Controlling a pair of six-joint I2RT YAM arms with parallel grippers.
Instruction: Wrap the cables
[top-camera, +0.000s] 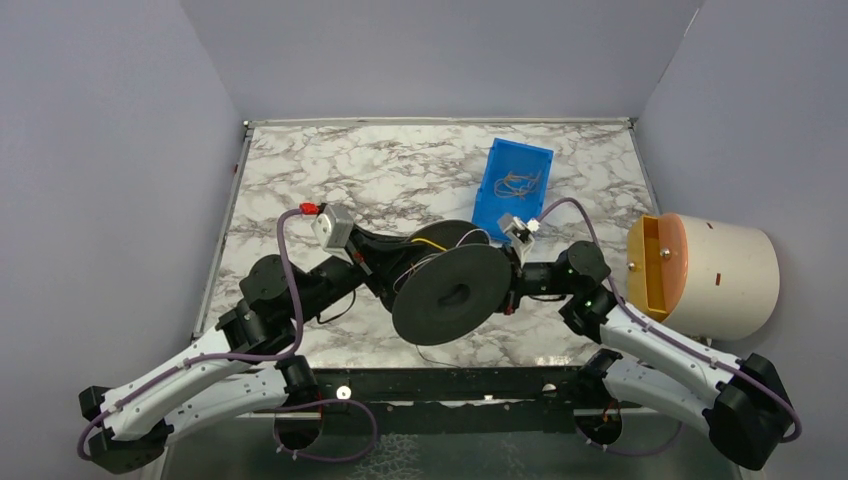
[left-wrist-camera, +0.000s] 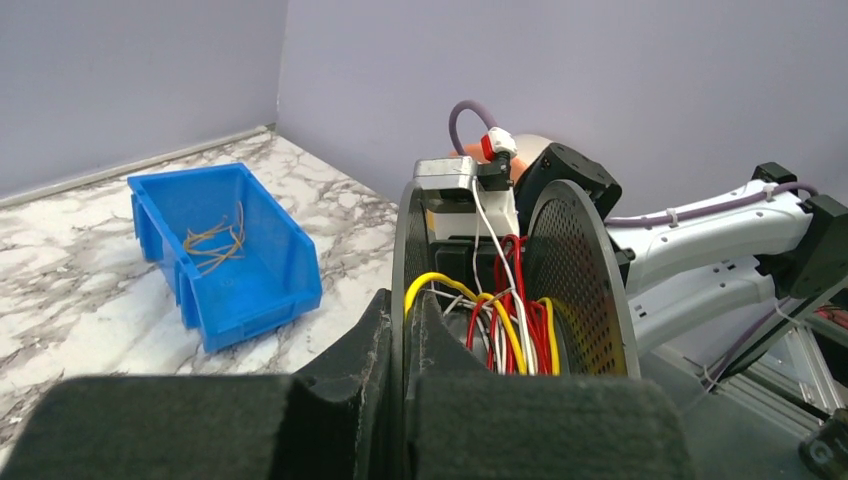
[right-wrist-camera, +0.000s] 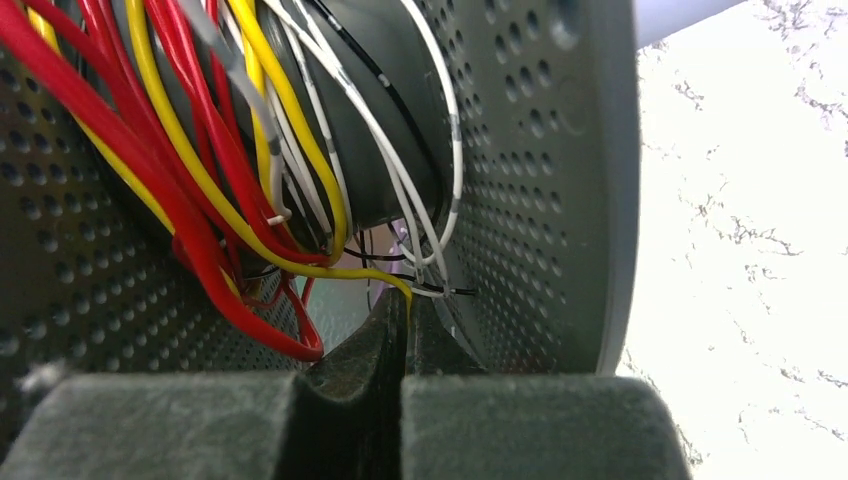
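Observation:
A black perforated spool (top-camera: 450, 290) is held up in the air above the table's middle, with red, yellow and white cables (left-wrist-camera: 505, 330) wound loosely between its two flanges. My left gripper (top-camera: 395, 270) reaches in from the left. In the left wrist view it (left-wrist-camera: 403, 320) is shut on the rim of one spool flange (left-wrist-camera: 410, 230). My right gripper (top-camera: 510, 280) is at the spool's right side. In the right wrist view it (right-wrist-camera: 405, 310) is shut on a yellow cable (right-wrist-camera: 320, 271) between the flanges (right-wrist-camera: 540, 180).
A blue bin (top-camera: 513, 185) holding a few thin wires lies behind the spool; it also shows in the left wrist view (left-wrist-camera: 225, 250). A cream cylindrical container (top-camera: 705, 275) with an orange inside lies at the right edge. Walls close in the table.

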